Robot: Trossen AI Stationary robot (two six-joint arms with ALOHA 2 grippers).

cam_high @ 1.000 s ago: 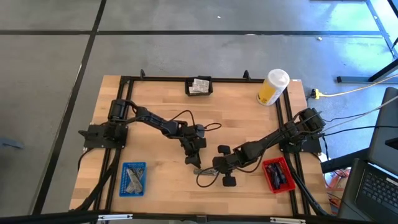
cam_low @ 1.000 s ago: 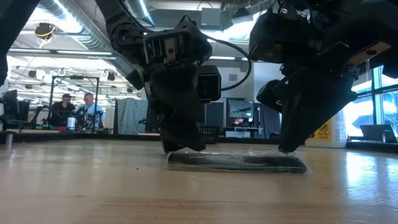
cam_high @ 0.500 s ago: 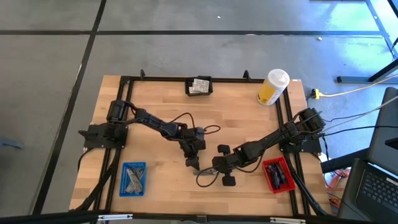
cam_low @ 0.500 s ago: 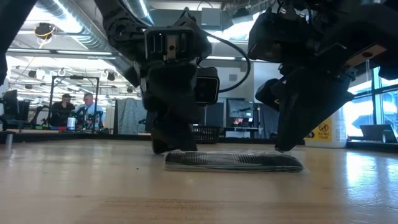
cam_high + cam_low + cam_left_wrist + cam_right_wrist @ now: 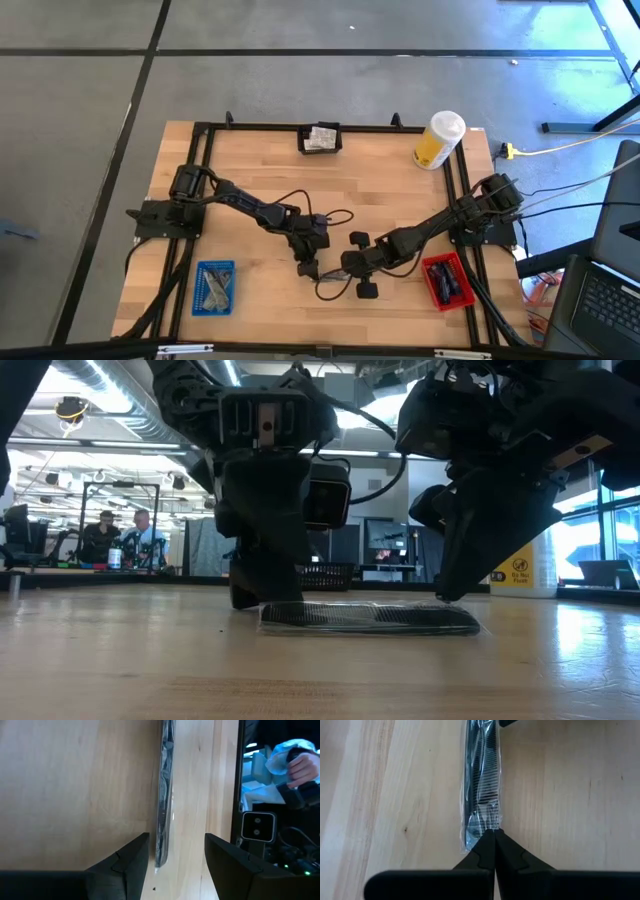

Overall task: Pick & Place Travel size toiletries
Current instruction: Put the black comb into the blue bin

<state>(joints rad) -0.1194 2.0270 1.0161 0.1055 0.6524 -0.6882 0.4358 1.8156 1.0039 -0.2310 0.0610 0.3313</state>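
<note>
- A blue tray [image 5: 214, 287] sits near the front left corner of the table [image 5: 260, 180], holding slim grey sticks [image 5: 213, 289].
- The left gripper [image 5: 309, 266] is low over the table's middle front. Its fingers [image 5: 131, 861] are spread, and they straddle one end of a flat dark comb in a clear wrapper [image 5: 164, 795]. In the left wrist view the end of the packet lies in the gap between them, close to one finger; whether it touches I cannot tell.
- The packet [image 5: 368, 618] lies flat on the wood, stretched between the two grippers in the low view.
- The right gripper [image 5: 345, 272] is at the packet's other end, just beside the left one. Its fingers [image 5: 494, 851] are pressed together, tips meeting at the edge of the wrapper [image 5: 481, 795]; whether they pinch the film or only touch it cannot be told.
- A black tray [image 5: 320, 139] with silvery sachets [image 5: 321, 136] stands at the back edge, middle.
- A yellow container with a white cap [image 5: 439, 140] stands at the back right.
- A red tray [image 5: 445, 281] with dark tubes [image 5: 447, 280] lies at the front right.
</note>
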